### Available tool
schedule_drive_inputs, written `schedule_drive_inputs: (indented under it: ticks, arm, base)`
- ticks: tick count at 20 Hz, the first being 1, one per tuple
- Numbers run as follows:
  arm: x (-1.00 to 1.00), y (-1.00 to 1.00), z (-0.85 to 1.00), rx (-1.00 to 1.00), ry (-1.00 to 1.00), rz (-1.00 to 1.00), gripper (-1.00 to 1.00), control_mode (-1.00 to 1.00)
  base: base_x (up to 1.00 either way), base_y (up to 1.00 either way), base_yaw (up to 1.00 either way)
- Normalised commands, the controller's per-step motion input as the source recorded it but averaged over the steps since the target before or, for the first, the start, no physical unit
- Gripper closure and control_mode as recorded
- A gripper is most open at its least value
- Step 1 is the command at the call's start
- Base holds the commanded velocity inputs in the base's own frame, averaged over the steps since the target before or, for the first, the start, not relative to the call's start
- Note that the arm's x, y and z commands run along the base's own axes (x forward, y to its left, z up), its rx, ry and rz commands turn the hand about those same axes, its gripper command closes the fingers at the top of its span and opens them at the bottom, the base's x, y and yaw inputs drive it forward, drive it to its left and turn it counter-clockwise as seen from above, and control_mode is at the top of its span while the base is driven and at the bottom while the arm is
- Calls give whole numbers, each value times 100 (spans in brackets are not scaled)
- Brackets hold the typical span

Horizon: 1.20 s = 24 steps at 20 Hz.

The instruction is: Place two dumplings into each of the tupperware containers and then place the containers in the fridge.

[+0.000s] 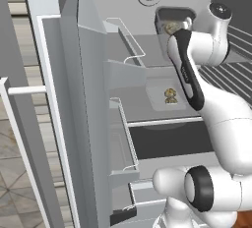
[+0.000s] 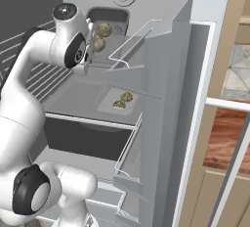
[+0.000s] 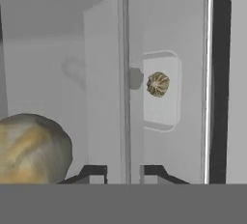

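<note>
The fridge (image 1: 64, 99) (image 2: 168, 123) stands open. My gripper (image 2: 89, 42) (image 3: 124, 172) is shut on the thin rim (image 3: 124, 73) of the dark grey tupperware container (image 1: 174, 15) (image 2: 108, 18), held up inside the fridge's upper part. Two dumplings (image 2: 103, 29) (image 2: 99, 44) lie in it; one dumpling (image 3: 31, 148) looms close in the hand view, and one dumpling (image 1: 171, 27) shows beside my wrist. Below, the paler tupperware container (image 1: 165, 99) (image 2: 110, 101) (image 3: 161, 107) rests on a shelf with dumplings (image 1: 170, 94) (image 2: 126, 96) (image 2: 119, 104) (image 3: 157, 84) in it.
The fridge door with its wire-fronted racks (image 1: 123, 40) (image 2: 132, 45) stands close beside the shelves. A ribbed wall (image 1: 231, 70) (image 2: 44, 77) borders the shelf on the arm's side. A dark open space (image 1: 167, 141) (image 2: 83, 140) lies under the shelf.
</note>
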Motion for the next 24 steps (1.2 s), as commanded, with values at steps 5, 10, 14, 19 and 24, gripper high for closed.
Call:
schedule_drive_inputs:
  ticks: [5, 10, 14, 19, 24]
  arm:
    - [28, 0, -6, 0, -2, 0, 100, -100]
    - [51, 0, -10, 0, 0, 0, 100, -100]
    - [51, 0, -1, 0, 0, 0, 100, -100]
    - [51, 0, 0, 0, 0, 0, 100, -100]
    - [21, 0, 0, 0, 0, 0, -100, -100]
  base:
    - [0, 0, 0]
    - [0, 0, 0]
    - [0, 0, 0]
    - [0, 0, 0]
    - [0, 0, 0]
